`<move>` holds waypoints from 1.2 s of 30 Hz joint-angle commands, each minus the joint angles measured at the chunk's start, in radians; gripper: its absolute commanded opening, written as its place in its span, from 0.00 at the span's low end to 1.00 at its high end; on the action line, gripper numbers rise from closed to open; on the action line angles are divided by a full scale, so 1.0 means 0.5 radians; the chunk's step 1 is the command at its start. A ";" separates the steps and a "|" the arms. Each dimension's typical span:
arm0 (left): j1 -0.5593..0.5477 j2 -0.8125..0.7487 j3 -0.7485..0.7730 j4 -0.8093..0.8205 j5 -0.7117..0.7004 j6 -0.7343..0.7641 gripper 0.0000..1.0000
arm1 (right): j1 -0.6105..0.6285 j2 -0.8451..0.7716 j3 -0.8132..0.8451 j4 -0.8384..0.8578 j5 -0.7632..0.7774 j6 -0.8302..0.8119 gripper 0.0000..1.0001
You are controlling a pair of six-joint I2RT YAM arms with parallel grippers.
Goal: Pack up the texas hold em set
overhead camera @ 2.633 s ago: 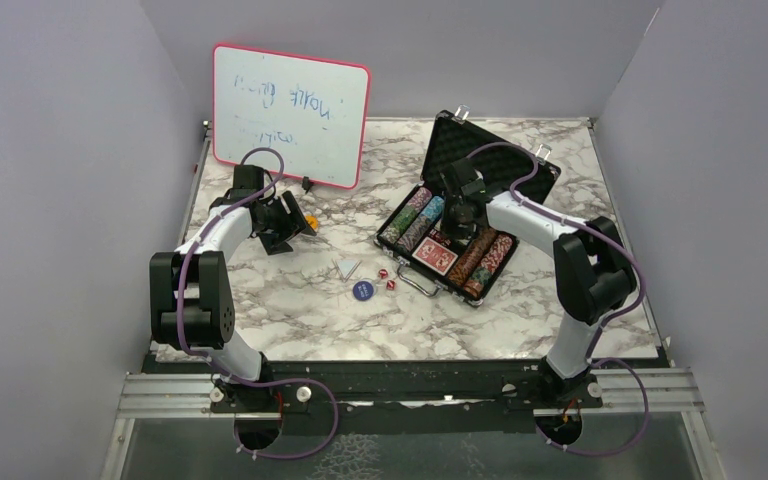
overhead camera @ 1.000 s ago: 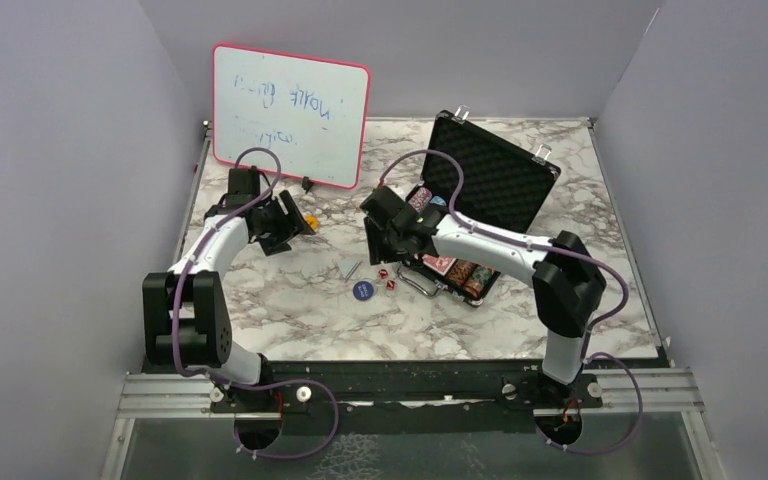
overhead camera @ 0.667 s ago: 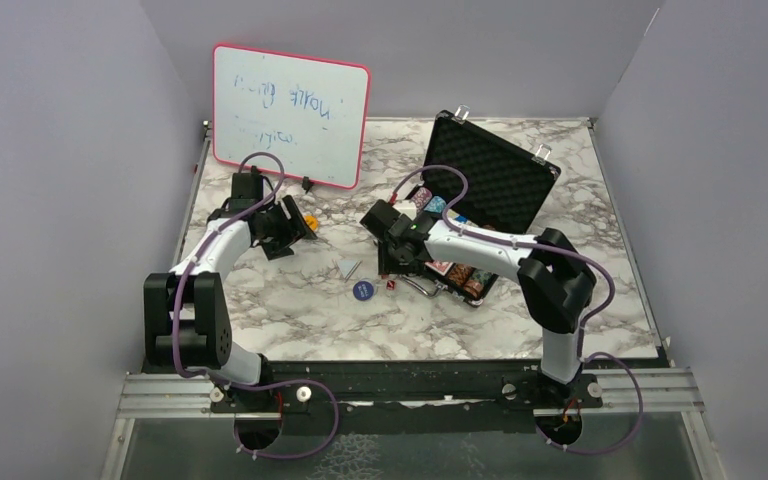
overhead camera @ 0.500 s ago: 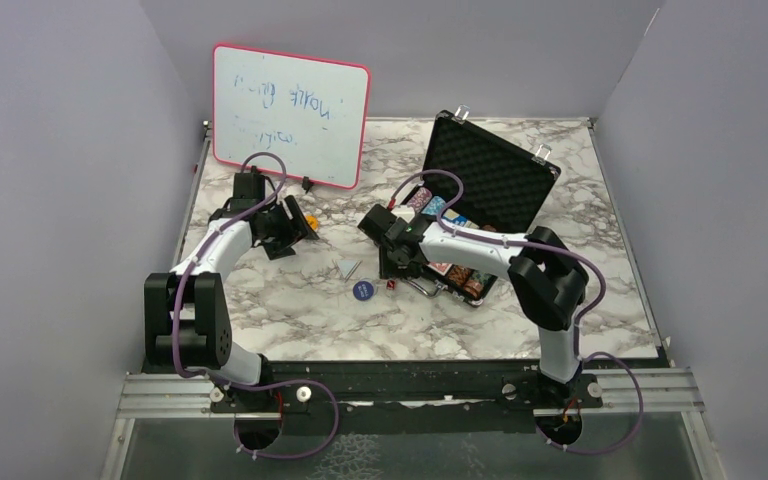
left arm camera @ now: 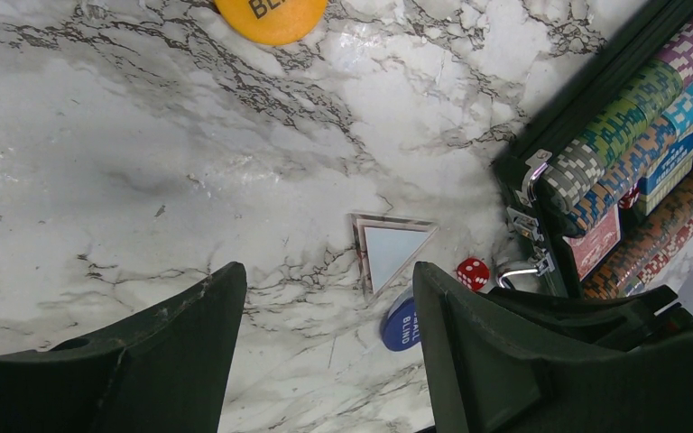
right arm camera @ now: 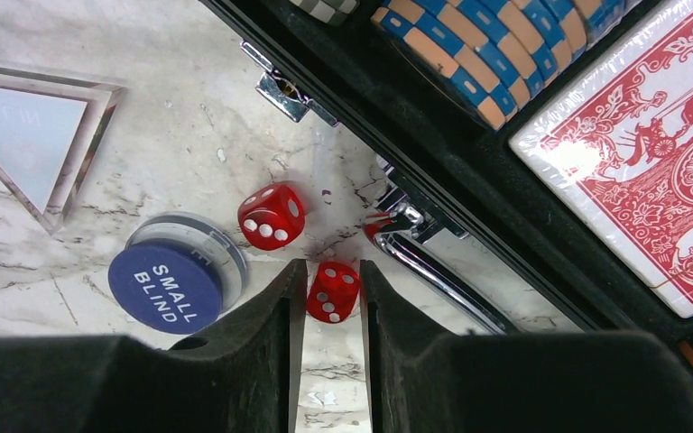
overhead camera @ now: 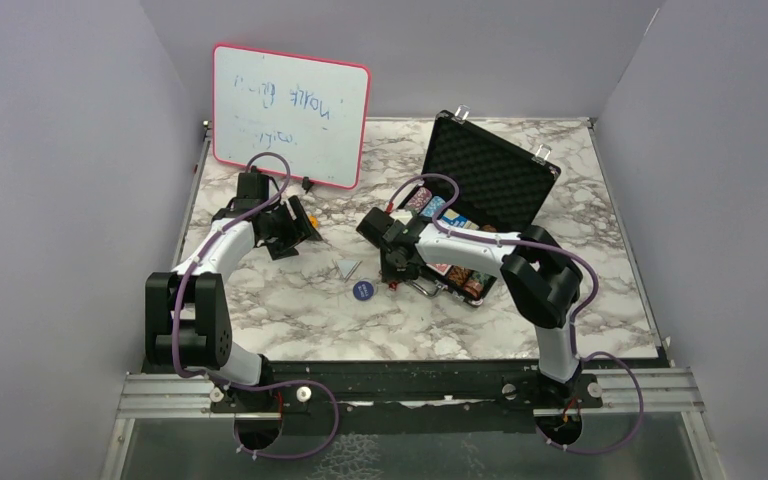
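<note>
The black case (overhead camera: 490, 175) lies open at the back right, with striped chip stacks (right arm camera: 496, 45) and red-backed cards (right arm camera: 650, 153) inside. My right gripper (right arm camera: 327, 268) is down on the marble just in front of the case's metal handle (right arm camera: 442, 280), part open around a red die (right arm camera: 332, 291). A second red die (right arm camera: 272, 216) and the blue button (right arm camera: 167, 284) lie just to its left. My left gripper (left arm camera: 327, 271) is open and empty above the table, left of the case. The orange button (left arm camera: 271, 9) lies beyond its fingers.
A clear triangular piece (overhead camera: 347, 267) lies on the marble between the two grippers, near the blue button (overhead camera: 362, 290). The pink-framed whiteboard (overhead camera: 290, 115) leans at the back left behind the left arm. Grey walls close the table on three sides.
My right gripper left the case, swung left and down to the dice by the handle, and now has its open fingers round one die. My left gripper barely moved.
</note>
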 commanded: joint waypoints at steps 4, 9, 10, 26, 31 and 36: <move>-0.011 0.001 0.032 0.040 0.040 0.031 0.71 | 0.029 0.005 0.058 -0.015 -0.029 -0.011 0.28; -0.015 0.005 0.030 0.042 0.038 0.037 0.71 | 0.032 -0.003 0.059 -0.035 -0.018 -0.003 0.25; -0.017 0.005 0.030 0.040 0.038 0.035 0.71 | 0.032 -0.006 0.058 -0.038 -0.014 -0.002 0.26; -0.030 0.003 0.023 0.043 0.030 0.039 0.71 | 0.090 -0.019 0.102 -0.168 0.041 0.010 0.28; -0.029 -0.004 0.024 0.041 0.031 0.038 0.71 | 0.090 -0.013 0.101 -0.144 0.028 -0.015 0.25; -0.032 -0.012 0.020 0.042 0.030 0.042 0.71 | 0.090 -0.001 0.116 -0.079 -0.029 -0.150 0.29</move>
